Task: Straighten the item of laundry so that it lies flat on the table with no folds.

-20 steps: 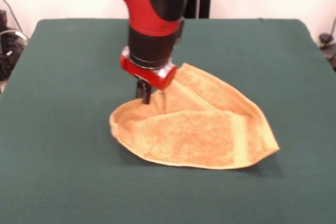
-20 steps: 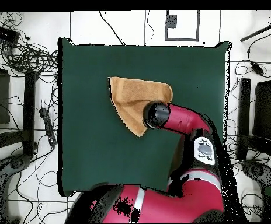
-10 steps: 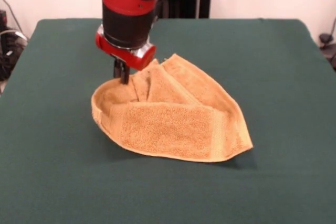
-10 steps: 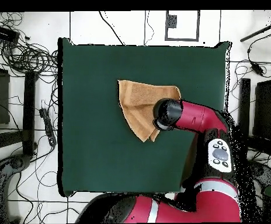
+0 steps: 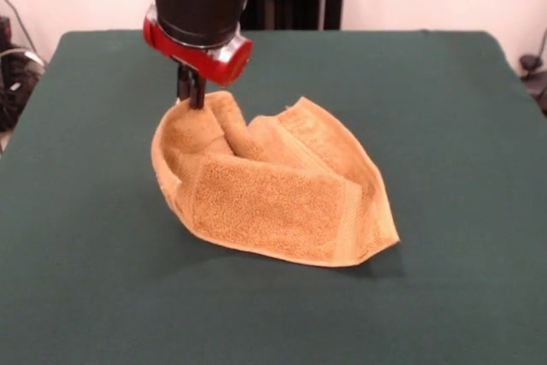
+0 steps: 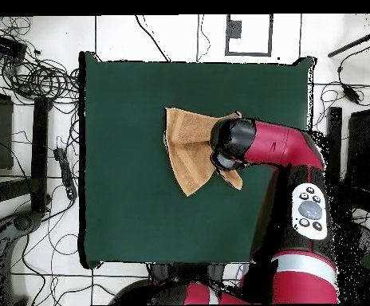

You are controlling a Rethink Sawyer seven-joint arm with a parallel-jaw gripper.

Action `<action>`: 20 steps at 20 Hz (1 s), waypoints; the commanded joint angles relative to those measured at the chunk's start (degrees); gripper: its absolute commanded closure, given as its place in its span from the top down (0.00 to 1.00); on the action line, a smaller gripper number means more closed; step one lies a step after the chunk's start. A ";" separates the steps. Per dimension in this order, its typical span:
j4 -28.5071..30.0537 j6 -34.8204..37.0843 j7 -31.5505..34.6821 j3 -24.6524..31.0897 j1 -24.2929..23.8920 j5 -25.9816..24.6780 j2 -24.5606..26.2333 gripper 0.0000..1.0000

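Where jaws (image 5: 191,96) apparently pinch: towel (image 5: 273,198) corner.

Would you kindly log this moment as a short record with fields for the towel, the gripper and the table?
towel: orange-tan terry towel, folded over itself, one corner lifted, not flat
gripper: gripper shut on the towel's raised corner, holding it above the table
arm: red and black arm over part of the towel in the overhead view
table: dark green table; the towel lies near its middle
task state: folds remain
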 commanded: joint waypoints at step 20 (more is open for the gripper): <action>-5.55 -22.85 -30.58 30.65 -17.09 -22.28 16.12 0.00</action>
